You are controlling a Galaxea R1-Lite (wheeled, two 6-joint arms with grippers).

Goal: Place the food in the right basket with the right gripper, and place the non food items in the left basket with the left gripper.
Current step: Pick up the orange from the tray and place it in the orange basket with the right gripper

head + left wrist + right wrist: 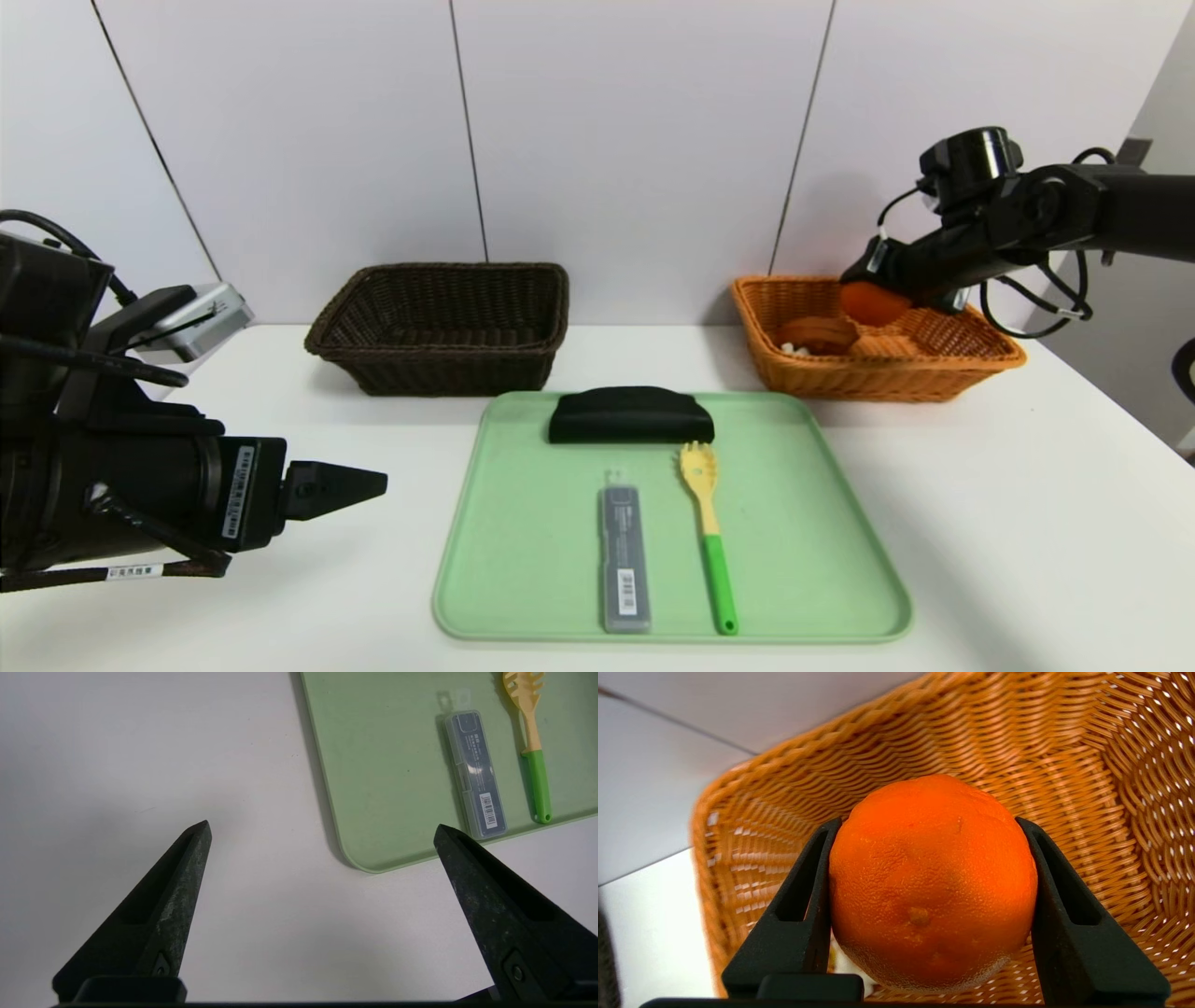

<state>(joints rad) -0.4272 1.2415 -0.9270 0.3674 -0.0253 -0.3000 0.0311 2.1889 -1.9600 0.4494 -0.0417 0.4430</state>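
- Head view: right claw (873, 297) grips the orange (875, 303) over the orange-tan basket (794, 373), inside its rim; tart slice (815, 334) lies just beside, toward the tray side.
- Release space judged to lie near the basket's middle.
- Right wrist view adds: both jaws press the fruit's sides, weave below.
- Left claw (322, 830) hangs wide open, empty, over the bench (140, 765); grey case (476, 777) nearest, long axis pointing away.
- Pouch (631, 416), fork (708, 532) remain on the green tray (523, 560); dark basket (439, 322) beyond.

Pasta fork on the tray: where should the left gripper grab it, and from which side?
Grip the pasta fork on its straight green handle, coming from above with the open left gripper closing across its width; it lies flat on the green tray, clear of the grey case.
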